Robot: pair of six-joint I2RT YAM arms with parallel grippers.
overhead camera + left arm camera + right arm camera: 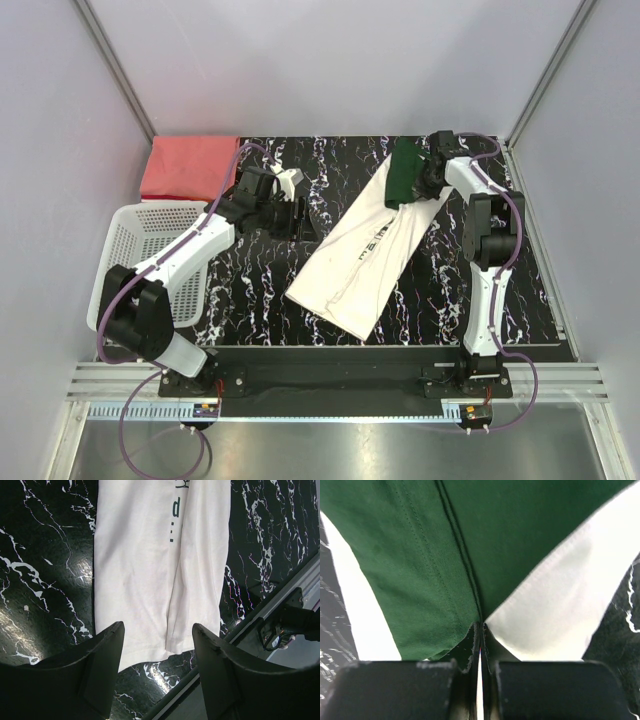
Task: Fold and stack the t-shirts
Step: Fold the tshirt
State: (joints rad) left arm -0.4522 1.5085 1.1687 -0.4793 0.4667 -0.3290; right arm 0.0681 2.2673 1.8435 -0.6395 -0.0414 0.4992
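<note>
The cream-white t-shirt [365, 250] lies diagonally across the black marbled table, folded lengthwise, with dark lettering on its chest. Its dark green part [405, 170] is at the far right end. There my right gripper [422, 185] is shut, and in the right wrist view its tips [481, 626] pinch the cloth where green [420, 555] meets white [560, 605]. My left gripper [305, 222] hovers open beside the shirt's left edge; its wrist view looks down on the shirt's hem [160, 570] between the spread fingers [158, 627]. The salmon-red t-shirt [190, 167] lies folded at the back left corner.
A white mesh basket [140, 240] stands at the left edge, beside my left arm. The table's front rail [270, 605] runs close to the shirt's hem. Grey walls close in the back and sides.
</note>
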